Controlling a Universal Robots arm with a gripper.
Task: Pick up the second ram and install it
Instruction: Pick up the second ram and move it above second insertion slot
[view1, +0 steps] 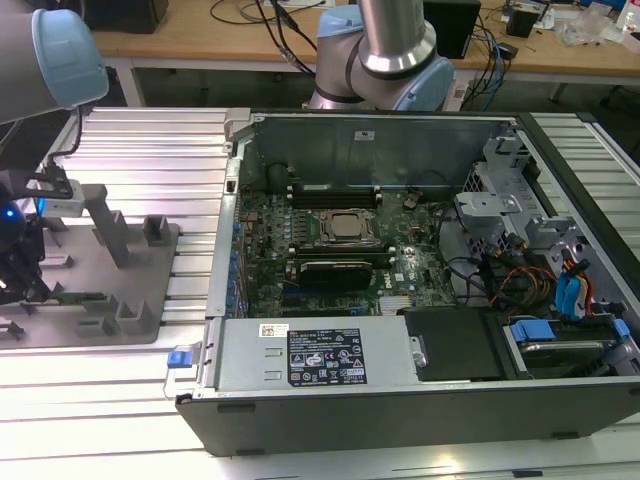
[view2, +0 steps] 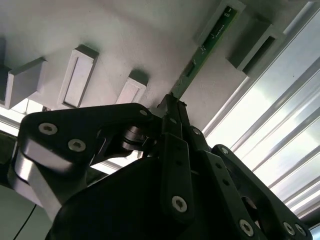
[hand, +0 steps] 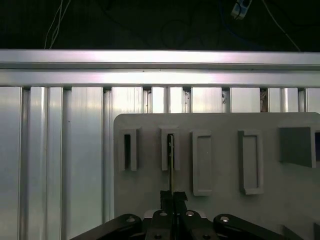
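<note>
While the exterior view leaves the gripper (view1: 22, 275) a dark shape near its left edge, the second ram (view1: 78, 297) can be made out there as a thin green strip lying low on the grey fixture plate (view1: 60, 330), just beside the gripper and well apart from the open computer case (view1: 420, 410) and its motherboard (view1: 330, 250). In the second wrist view the second ram (view2: 206, 46) is a long, narrow green board with small markings along its face, running away from the gripper (view2: 173, 102) across the pale plate (view2: 125, 40), its far end resting in a grey block (view2: 222, 15). The black fingers (view2: 167, 112) are pressed together, and they appear to pinch the near end of the stick between them, though the contact itself is in shadow. In the first wrist view the second ram (hand: 171, 165) is seen edge-on as a fine dark line, standing on its edge, with its far end in the slot of a fixture block (hand: 164, 149), the second along a row of blocks. The gripper (hand: 172, 196) is drawn together on its near end, with no gap visible beside the board. Ribbed aluminium rails (hand: 75, 150) lie beyond the plate.
</note>
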